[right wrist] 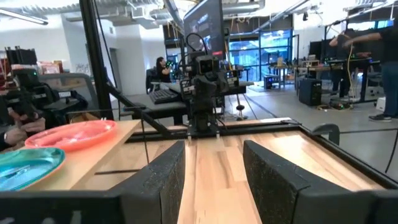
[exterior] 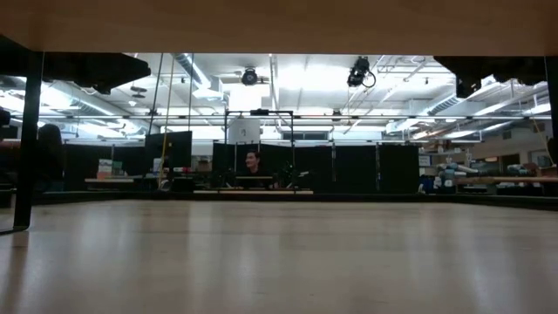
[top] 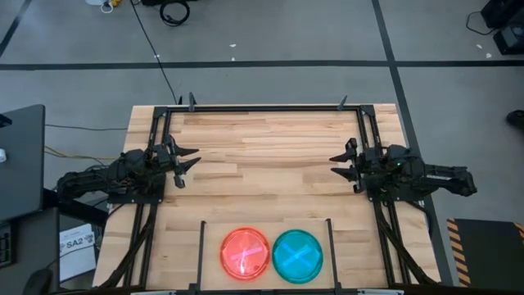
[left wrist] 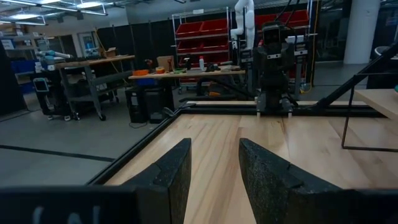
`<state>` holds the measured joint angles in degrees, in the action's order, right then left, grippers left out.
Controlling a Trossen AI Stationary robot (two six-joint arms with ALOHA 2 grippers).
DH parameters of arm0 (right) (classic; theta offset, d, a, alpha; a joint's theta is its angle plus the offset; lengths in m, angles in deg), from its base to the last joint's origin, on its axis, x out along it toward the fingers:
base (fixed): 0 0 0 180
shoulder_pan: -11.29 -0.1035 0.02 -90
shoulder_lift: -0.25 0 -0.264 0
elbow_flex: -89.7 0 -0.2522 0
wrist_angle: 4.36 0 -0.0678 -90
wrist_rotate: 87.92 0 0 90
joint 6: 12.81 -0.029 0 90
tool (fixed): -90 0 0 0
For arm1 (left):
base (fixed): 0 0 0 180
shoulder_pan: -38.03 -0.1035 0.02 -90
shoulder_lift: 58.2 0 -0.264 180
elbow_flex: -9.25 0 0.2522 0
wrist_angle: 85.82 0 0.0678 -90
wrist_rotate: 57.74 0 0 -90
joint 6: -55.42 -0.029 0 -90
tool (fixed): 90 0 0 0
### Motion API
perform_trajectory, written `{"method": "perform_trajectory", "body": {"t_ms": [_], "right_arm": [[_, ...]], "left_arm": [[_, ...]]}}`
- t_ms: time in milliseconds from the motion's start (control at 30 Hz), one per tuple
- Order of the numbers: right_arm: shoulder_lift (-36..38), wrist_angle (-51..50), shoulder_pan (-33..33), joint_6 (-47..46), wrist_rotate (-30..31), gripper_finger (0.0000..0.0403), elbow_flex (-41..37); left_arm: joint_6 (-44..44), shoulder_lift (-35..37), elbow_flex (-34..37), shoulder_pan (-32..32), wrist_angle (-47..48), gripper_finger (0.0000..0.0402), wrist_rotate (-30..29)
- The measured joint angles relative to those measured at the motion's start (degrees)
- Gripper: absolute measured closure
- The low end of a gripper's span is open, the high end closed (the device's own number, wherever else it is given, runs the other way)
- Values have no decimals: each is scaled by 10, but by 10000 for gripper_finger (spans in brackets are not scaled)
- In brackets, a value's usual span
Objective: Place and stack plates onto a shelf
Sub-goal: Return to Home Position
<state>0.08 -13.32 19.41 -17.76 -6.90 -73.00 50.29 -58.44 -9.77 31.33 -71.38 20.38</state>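
Observation:
A pink plate [top: 245, 252] and a cyan plate [top: 297, 255] lie flat side by side on top of the raised wooden shelf [top: 202, 246] at the table's near edge. The right wrist view shows them too, pink [right wrist: 74, 134] and cyan [right wrist: 25, 165]. My left gripper [top: 187, 160] stays at the table's left side, open and level, nothing between its fingers [left wrist: 214, 168]. My right gripper [top: 342, 164] faces it from the right side, also open and with nothing in it [right wrist: 214, 168]. Both are far from the plates.
Black rails [top: 262, 106] frame the wooden table top [top: 262, 180], which lies bare between the two grippers. A person sits in the room beyond the table [exterior: 253, 161], and a hand shows beside the plates [right wrist: 18, 121].

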Motion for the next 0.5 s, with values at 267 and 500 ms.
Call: {"method": "perform_trajectory", "body": {"t_ms": [267, 500], "right_arm": [[-1, 19, 0, -9, 24, 234, -32], [-2, 13, 0, -9, 24, 234, -32]], "left_arm": [[0, 0, 0, 0, 0, 260, 0], [0, 0, 0, 0, 0, 260, 0]]}}
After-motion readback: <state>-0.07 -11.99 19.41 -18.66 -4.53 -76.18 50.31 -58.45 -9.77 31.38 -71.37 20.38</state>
